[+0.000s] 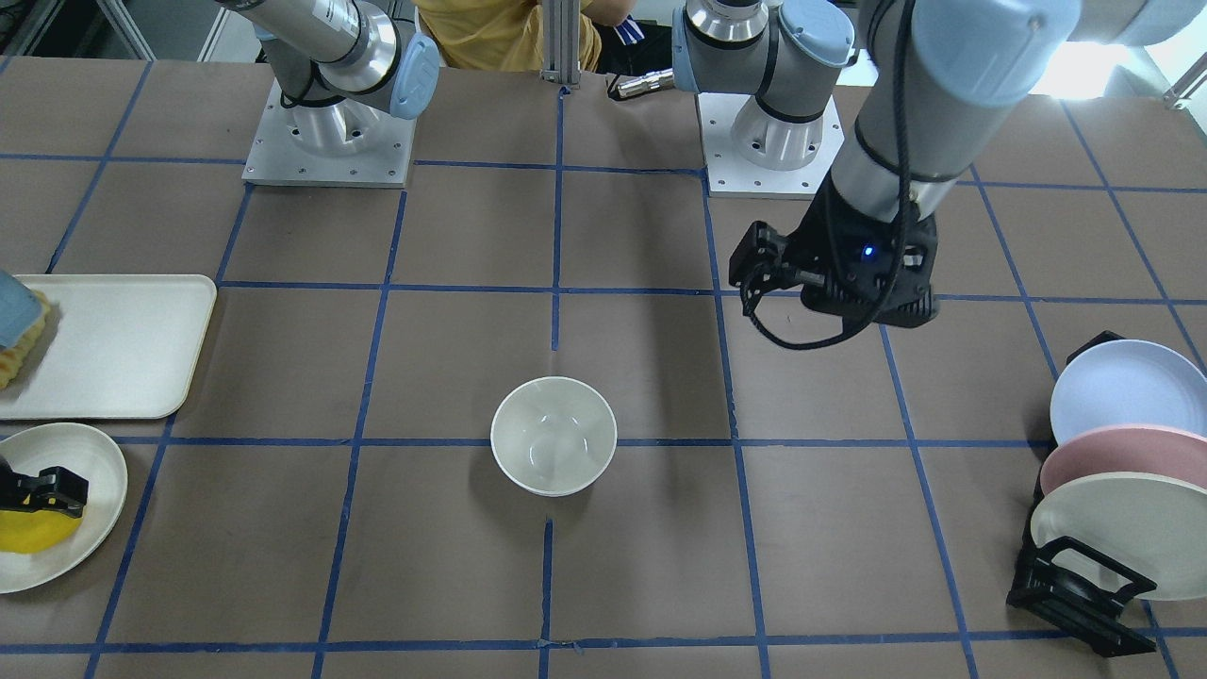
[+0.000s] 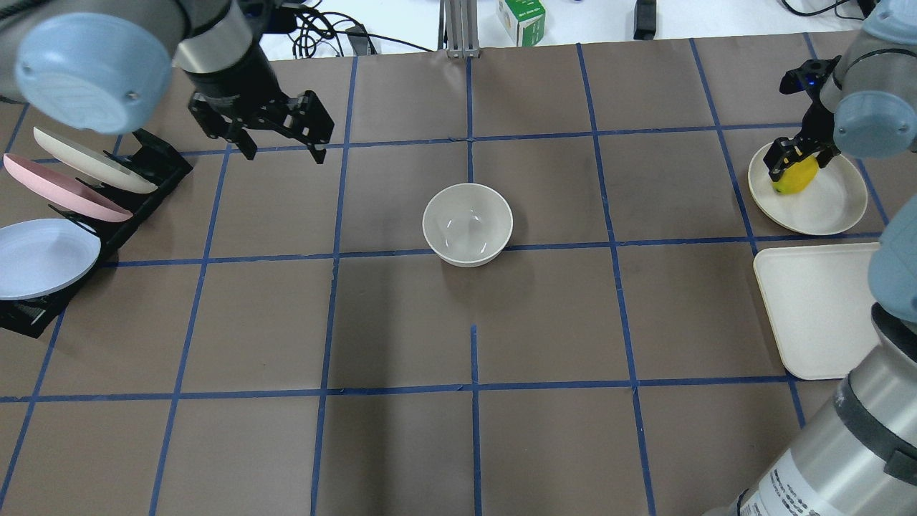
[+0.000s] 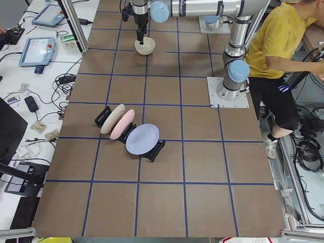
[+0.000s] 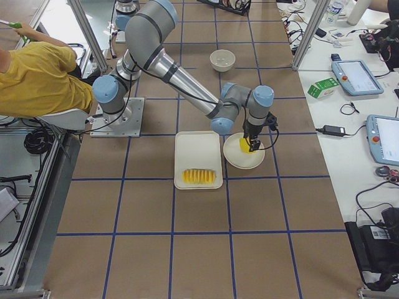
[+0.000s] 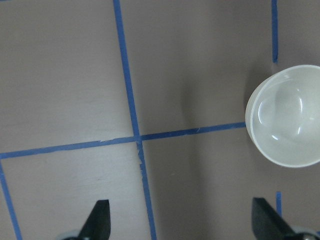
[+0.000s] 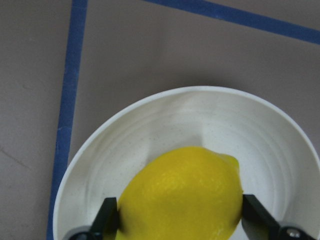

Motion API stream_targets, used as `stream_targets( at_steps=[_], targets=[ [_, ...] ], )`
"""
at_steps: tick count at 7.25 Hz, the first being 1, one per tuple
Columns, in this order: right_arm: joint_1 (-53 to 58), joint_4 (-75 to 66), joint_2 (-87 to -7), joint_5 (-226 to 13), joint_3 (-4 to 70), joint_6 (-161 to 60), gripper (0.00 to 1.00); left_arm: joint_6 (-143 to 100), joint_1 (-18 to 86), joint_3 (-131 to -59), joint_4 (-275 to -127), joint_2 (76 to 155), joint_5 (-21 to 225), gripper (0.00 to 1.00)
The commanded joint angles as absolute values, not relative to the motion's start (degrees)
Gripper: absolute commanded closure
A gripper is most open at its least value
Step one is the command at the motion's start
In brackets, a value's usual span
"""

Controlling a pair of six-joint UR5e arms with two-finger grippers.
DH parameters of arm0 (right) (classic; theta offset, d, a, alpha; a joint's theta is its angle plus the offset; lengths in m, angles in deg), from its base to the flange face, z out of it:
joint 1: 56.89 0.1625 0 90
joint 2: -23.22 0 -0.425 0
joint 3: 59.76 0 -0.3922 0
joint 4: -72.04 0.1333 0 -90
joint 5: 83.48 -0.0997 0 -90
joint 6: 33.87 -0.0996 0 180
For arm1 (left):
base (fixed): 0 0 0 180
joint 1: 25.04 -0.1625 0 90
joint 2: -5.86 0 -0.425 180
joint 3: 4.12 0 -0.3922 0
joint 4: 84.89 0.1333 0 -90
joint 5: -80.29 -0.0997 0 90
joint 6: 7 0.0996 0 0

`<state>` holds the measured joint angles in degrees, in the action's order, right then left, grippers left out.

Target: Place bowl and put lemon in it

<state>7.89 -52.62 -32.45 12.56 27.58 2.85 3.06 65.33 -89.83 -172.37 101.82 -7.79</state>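
The off-white bowl (image 1: pixel 553 436) stands upright and empty at the table's middle; it also shows in the overhead view (image 2: pixel 467 223) and at the right edge of the left wrist view (image 5: pixel 287 122). The yellow lemon (image 6: pixel 180 190) lies in a shallow cream plate (image 6: pixel 150 125) at the table's right end (image 2: pixel 794 179). My right gripper (image 2: pixel 791 168) is down in that plate, its fingers (image 6: pixel 107 220) pressed against both sides of the lemon. My left gripper (image 2: pixel 283 143) hangs open and empty above the table, between the bowl and the plate rack.
A black rack (image 2: pixel 143 168) holds cream, pink and blue plates at the left end. A cream tray (image 2: pixel 817 308) with a yellow ridged item (image 4: pixel 198 177) lies beside the lemon's plate (image 2: pixel 831 208). A person in yellow (image 4: pixel 37 81) sits behind the robot.
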Motion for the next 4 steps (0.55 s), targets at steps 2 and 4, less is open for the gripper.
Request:
stream_targets(
  at_steps=[2, 4],
  targets=[
    [7.88, -51.88, -33.55, 12.58, 27.25, 2.78, 1.00, 4.08, 63.65, -90.87, -175.06, 96.38, -9.28, 0.00],
    [8.23, -51.45, -35.40, 12.58, 27.34, 2.69, 1.00, 1.63, 64.17, -91.57, -175.85, 95.16, -9.89, 0.00]
  ],
)
